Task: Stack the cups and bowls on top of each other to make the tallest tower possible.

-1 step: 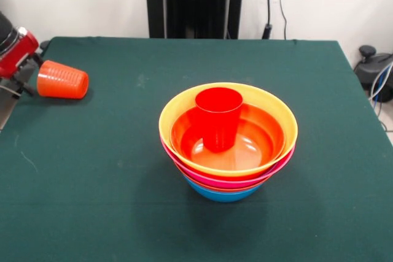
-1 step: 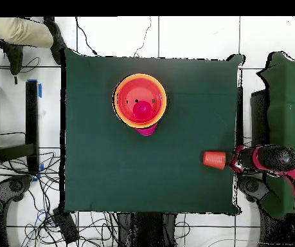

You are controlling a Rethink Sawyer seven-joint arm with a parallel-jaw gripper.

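Note:
The tower (image 1: 228, 145) stands mid-table: nested large bowls with the yellow-orange rim (image 1: 172, 111) uppermost, red inside it, pink below and blue (image 1: 222, 193) lowest. A smooth red cup (image 1: 218, 118) stands upright at its centre. From above the tower (image 2: 140, 100) appears as concentric rings. An orange ribbed cup (image 1: 61, 80) lies sideways at the table's left edge, its wide end against my gripper (image 1: 27, 75). In the overhead view the same cup (image 2: 214, 159) is at the table's right edge, touching the gripper (image 2: 234, 159). The grip itself is hidden.
The green table cloth (image 1: 123, 182) covers the whole table. My red arm (image 2: 275, 161) reaches in from beyond the table's side. A person's trouser leg shows at the top left of the overhead view. Cables lie on the floor around the table.

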